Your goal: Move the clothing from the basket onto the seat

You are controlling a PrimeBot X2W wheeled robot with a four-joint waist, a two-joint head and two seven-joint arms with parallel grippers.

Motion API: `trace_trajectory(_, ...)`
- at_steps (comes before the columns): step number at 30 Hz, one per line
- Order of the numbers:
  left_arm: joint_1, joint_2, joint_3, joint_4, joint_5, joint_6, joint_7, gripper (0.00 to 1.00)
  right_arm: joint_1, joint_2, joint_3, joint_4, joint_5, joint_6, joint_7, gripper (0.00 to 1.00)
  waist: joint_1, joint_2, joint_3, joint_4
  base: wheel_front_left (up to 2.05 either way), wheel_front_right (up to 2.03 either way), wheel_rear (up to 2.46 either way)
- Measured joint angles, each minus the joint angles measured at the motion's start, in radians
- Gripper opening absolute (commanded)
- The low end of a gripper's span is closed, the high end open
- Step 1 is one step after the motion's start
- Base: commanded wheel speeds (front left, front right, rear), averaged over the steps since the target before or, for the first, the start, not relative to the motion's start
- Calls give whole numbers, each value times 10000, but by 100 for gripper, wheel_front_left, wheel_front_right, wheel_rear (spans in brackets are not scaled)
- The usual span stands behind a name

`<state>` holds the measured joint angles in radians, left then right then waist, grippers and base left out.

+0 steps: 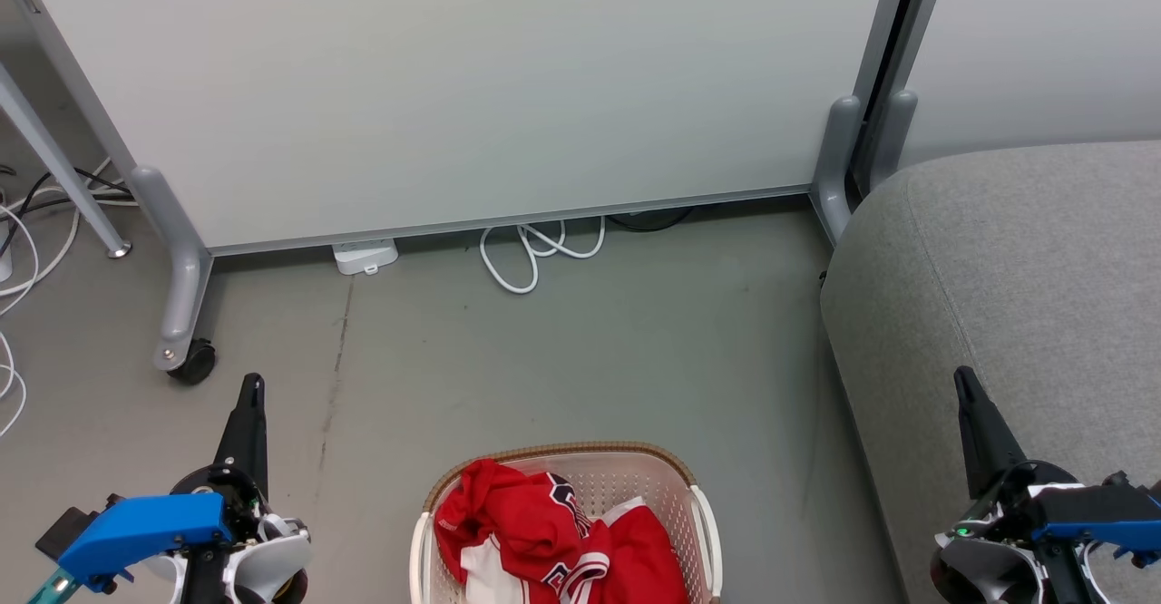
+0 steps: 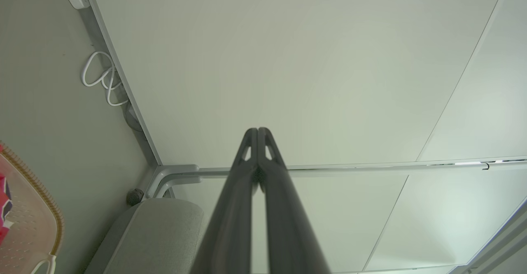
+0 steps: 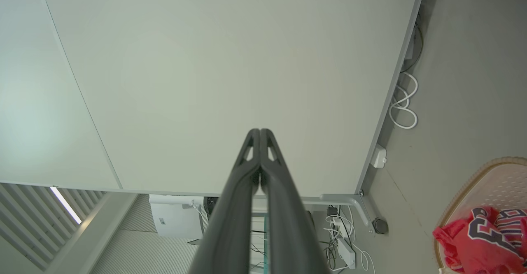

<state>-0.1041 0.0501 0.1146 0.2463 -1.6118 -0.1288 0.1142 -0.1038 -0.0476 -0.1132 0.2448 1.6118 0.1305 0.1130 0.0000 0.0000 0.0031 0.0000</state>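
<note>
Red clothing (image 1: 553,536) with white trim and dark lettering lies heaped in the cream basket (image 1: 671,482), which stands on the floor at the bottom centre. The right wrist view catches the clothing (image 3: 481,241) and the basket (image 3: 465,187) at its lower right. The grey seat (image 1: 1007,287) fills the right side, and a corner of the seat (image 2: 164,224) appears in the left wrist view. My left gripper (image 1: 251,384) hangs shut and empty to the left of the basket. My right gripper (image 1: 963,375) is shut and empty over the seat's front part. Both wrist views show fingers pressed together, left gripper (image 2: 257,131), right gripper (image 3: 260,131).
A pale partition panel (image 1: 453,87) on grey wheeled feet (image 1: 186,350) stands behind the bare floor. A white cable loop (image 1: 535,255) and a small white box (image 1: 365,256) lie at its base. More cables (image 1: 27,232) trail at the far left.
</note>
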Motion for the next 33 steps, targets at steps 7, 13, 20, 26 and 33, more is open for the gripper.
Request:
trace_trajectory(7,0,0,0,0,-2,0,0,0,0,0,0,0,0,0,0,0,0,0,0,0,0,0,0)
trace_trajectory(13,0,0,0,0,-2,0,0,0,0,0,0,0,0,0,0,0,0,0,0,0,0,0,0)
trace_trajectory(20,0,0,0,0,0,0,0,0,0,0,0,0,0,0,0,0,0,0,0,0,0,0,0)
trace_trajectory(26,188,-31,-10,194,0,4,-13,100,161,40,15,194,-2,-2,-2,100,0,0,0,0,0,0,0)
trace_trajectory(33,564,-123,-155,431,79,10,-232,100,477,88,192,399,-71,-17,-215,100,0,0,0,0,0,0,0)
